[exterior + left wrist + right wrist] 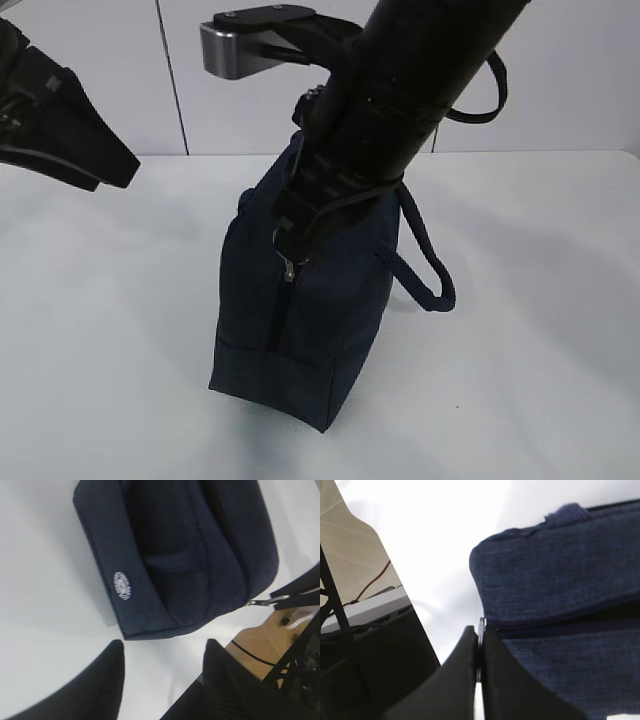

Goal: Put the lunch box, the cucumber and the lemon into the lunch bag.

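One lunch bag (300,320) upright | right claw (480,645) pinching ring pull (481,625)

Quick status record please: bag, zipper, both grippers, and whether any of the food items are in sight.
lunch bag: dark navy, standing on the white table, handles loose
zipper: silver ring pull at the bag's end; how far it is open cannot be told
right gripper: shut, pinching the ring pull
left gripper: open, empty, off to the side of the bag
lunch box, cucumber, lemon: none visible in any view
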Controlling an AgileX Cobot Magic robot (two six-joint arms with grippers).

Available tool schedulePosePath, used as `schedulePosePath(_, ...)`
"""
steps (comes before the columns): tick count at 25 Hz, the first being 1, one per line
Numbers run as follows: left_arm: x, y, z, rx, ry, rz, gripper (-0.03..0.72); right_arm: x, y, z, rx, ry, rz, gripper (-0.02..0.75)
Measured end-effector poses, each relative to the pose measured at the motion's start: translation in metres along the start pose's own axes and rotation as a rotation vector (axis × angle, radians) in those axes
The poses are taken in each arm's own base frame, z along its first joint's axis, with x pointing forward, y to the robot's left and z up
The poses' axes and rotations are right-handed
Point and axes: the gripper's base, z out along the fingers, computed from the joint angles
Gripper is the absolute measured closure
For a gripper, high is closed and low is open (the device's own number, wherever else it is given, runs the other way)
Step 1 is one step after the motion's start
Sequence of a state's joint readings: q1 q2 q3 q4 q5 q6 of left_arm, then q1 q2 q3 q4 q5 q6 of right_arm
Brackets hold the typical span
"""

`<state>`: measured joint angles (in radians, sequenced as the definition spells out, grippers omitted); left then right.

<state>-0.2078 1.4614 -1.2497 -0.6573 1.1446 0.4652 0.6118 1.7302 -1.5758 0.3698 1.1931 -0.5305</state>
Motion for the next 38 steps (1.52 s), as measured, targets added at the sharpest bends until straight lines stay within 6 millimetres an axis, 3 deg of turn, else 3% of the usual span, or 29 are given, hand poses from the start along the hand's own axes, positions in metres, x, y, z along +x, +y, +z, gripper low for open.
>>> schedulePosePath(6,0.005,0.001,0.008,0.039,-0.007,0.054,0.32,-0.014,-0.005,0.01,-0.053,-0.009,-0.076,0.73)
schedulePosePath(14,0.013,0.004,0.021,0.09,-0.036,0.101,0.32,-0.035,-0.004,-0.014,-0.013,-0.087,-0.132,0.73)
schedulePosePath(21,0.008,0.001,0.024,0.143,-0.091,0.157,0.32,-0.034,-0.006,-0.015,-0.02,-0.086,-0.125,0.73)
schedulePosePath(30,0.009,0.0,0.041,0.176,-0.035,0.193,0.324,-0.03,-0.02,-0.021,-0.016,-0.105,-0.082,0.73)
schedulePosePath(38,0.008,0.007,0.055,0.182,-0.006,0.185,0.326,-0.03,-0.021,-0.022,-0.028,-0.123,-0.07,0.73)
